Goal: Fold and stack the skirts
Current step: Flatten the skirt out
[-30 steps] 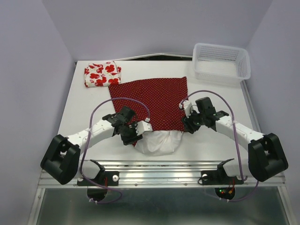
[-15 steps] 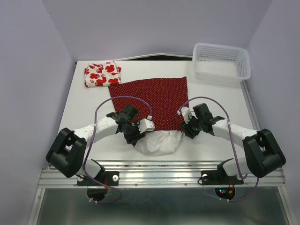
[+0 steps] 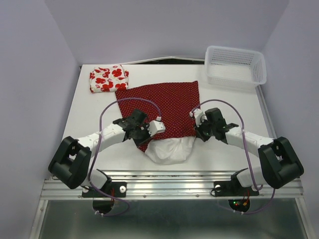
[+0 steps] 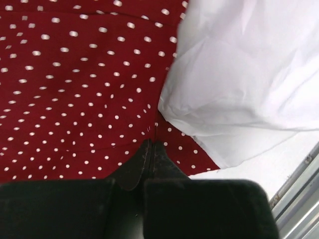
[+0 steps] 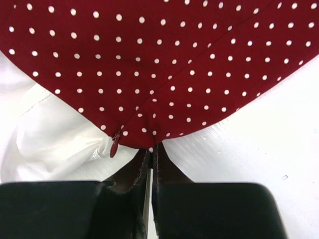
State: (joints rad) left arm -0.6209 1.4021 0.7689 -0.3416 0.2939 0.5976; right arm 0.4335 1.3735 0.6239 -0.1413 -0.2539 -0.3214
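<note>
The dark red skirt with tiny white dots [image 3: 164, 105] lies spread flat mid-table, its white lining [image 3: 169, 150] bulging out at the near edge. My left gripper [image 3: 148, 131] is shut on the skirt's near left edge; in the left wrist view the gripper [image 4: 151, 148] pinches red cloth [image 4: 75, 74] beside the lining [image 4: 239, 84]. My right gripper [image 3: 199, 131] is shut on the near right edge; in the right wrist view the gripper [image 5: 151, 152] clamps the hem [image 5: 159, 74] next to a red zipper pull [image 5: 115, 144]. The white skirt with red flowers [image 3: 108, 78] sits folded at the back left.
A white lattice basket [image 3: 259, 74] stands at the back right corner. Purple walls close in the table [image 3: 94, 114] on the left, right and back. A metal rail [image 3: 169, 181] runs along the near edge by the arm bases.
Both grippers were open over the skirt's near corners and have now shut on the cloth. The left gripper has shifted slightly away from the near edge.
</note>
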